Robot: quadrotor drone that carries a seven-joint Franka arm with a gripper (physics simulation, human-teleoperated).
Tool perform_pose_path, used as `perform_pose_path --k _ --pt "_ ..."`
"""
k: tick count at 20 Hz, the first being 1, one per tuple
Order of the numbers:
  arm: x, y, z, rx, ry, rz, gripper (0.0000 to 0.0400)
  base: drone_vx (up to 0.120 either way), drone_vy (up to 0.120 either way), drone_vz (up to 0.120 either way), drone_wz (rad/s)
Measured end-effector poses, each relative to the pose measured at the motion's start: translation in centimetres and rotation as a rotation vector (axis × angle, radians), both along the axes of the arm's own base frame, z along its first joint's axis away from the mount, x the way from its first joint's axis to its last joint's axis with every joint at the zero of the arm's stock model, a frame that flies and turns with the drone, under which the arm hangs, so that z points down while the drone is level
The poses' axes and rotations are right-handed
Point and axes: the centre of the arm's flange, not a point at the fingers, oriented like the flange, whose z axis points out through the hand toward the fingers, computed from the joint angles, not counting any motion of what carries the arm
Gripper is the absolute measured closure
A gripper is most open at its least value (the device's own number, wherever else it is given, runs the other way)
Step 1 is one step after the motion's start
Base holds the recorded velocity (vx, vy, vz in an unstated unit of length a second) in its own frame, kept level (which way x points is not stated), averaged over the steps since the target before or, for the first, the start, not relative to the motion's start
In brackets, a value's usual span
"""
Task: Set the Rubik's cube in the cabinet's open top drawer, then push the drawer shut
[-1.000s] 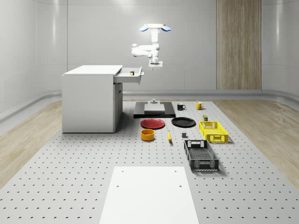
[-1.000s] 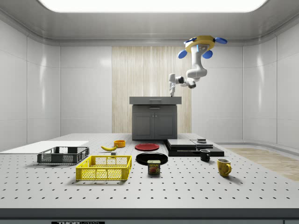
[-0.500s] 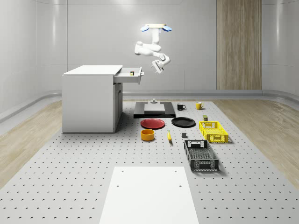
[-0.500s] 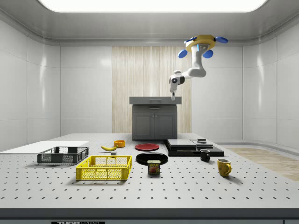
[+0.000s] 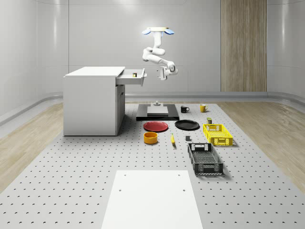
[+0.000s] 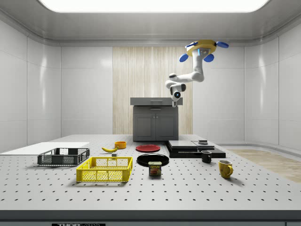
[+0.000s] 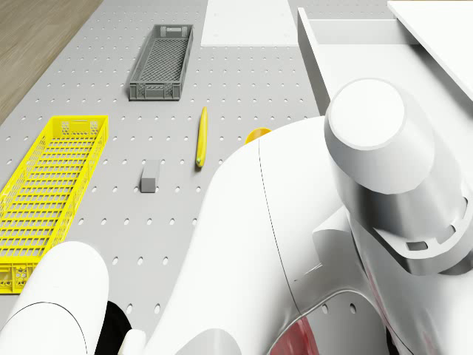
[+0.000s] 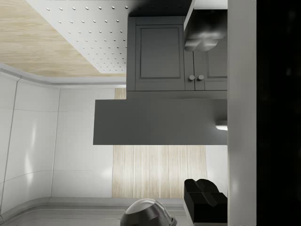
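glossy white arm (image 7: 310, 244), matt grey perforated table (image 5: 71, 176), yellow plastic-looking mesh crate (image 7: 44, 192), wood-grain wall panel (image 5: 243, 45)

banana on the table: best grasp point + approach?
Grip the banana at mid-length, coming straight down from above and closing across its narrow width. It lies flat on the table, long and thin, so its ends taper and a side approach would probably find little height to catch. The orange bowl and the gray block both stand apart from it.
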Motion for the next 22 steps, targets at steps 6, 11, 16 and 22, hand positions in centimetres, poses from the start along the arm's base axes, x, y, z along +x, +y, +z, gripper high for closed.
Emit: perform_pose_path --k 6,11,16,22 --pt "0.01 -0.47 0.48 -0.050 -0.003 -0.009 0.0000 0.047 -0.093 0.000 0.000" --pt "0.01 -0.58 0.62 -0.065 -0.004 -0.011 0.0000 0.088 -0.048 0.000 0.000" --pt "0.00 -0.61 0.68 -0.071 -0.005 -0.012 0.0000 0.000 -0.120 0.000 0.000" --pt "0.00 -0.62 0.71 -0.074 -0.005 -0.013 0.0000 0.000 -0.093 0.000 0.000"
